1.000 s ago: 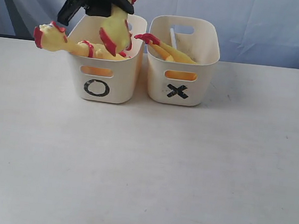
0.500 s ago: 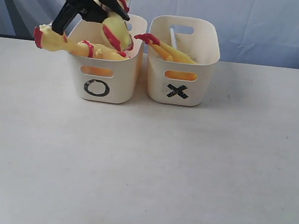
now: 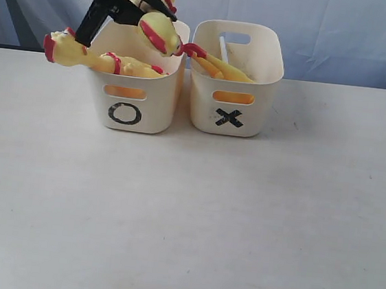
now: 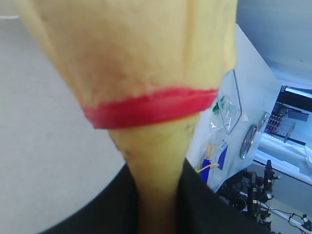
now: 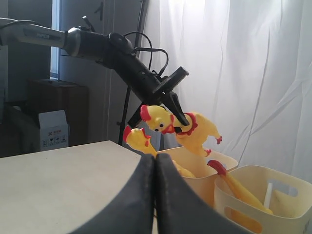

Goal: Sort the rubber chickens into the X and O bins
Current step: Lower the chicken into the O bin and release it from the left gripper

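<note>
My left gripper (image 3: 134, 11) hangs above the O bin (image 3: 135, 93), shut on the neck of a rubber chicken (image 3: 156, 34) that sticks out sideways over the bin's right rim. In the left wrist view that chicken's yellow neck and red band (image 4: 151, 105) fill the picture between the black fingers (image 4: 214, 204). A second chicken (image 3: 108, 62) lies in the O bin with its head over the left rim. The third chicken (image 3: 218, 66) lies in the X bin (image 3: 233, 87). My right gripper (image 5: 156, 163) is shut on nothing, high beside the bins, outside the exterior view.
The two bins stand side by side at the back of the white table (image 3: 186, 213), against a pale blue backdrop. A white stick (image 3: 223, 49) stands in the X bin. In the right wrist view, the left arm (image 5: 97, 46) reaches over the O bin (image 5: 207, 165).
The held chicken has swung up and to the right, from hanging into the O bin to lying nearly level over its right rim. The other two chickens have not moved.
</note>
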You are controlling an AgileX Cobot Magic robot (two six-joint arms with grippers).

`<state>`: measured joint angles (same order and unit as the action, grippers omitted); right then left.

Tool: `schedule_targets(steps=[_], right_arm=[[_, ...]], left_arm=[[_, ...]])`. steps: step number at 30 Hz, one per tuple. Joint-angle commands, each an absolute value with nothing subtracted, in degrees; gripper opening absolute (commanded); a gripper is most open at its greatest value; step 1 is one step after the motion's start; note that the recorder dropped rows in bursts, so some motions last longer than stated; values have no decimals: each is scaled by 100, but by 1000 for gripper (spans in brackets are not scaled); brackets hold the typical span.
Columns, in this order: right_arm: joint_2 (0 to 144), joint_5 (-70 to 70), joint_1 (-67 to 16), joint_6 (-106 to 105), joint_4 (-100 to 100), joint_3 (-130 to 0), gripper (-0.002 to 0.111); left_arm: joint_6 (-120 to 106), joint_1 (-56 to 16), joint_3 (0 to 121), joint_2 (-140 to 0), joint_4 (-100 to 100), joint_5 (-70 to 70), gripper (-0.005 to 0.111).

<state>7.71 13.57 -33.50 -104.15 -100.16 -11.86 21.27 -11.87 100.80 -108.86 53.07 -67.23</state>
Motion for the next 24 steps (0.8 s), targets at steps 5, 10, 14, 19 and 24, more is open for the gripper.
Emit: schedule_targets(steps=[5, 10, 14, 19, 24], right_arm=[[750, 1361, -3320, -10427, -9995, -1161, -1], [750, 1325, -3320, -10427, -9995, -1161, -1], [750, 1325, -3320, -10427, -9995, -1161, -1], [750, 1325, -3320, -10427, -9995, -1161, -1], [750, 1325, -3320, -10427, -9995, -1161, -1]], left_arm=[[2373, -1153, 10115, -11029, 5576, -6802, 0], [2373, -1153, 10115, -11103, 5500, -6516, 0], [2373, -1153, 10115, -11163, 5525, -6370, 0], [2373, -1153, 10115, -11347, 5622, -6343, 0], [2373, -1153, 10115, -11493, 5730, -6393, 0]])
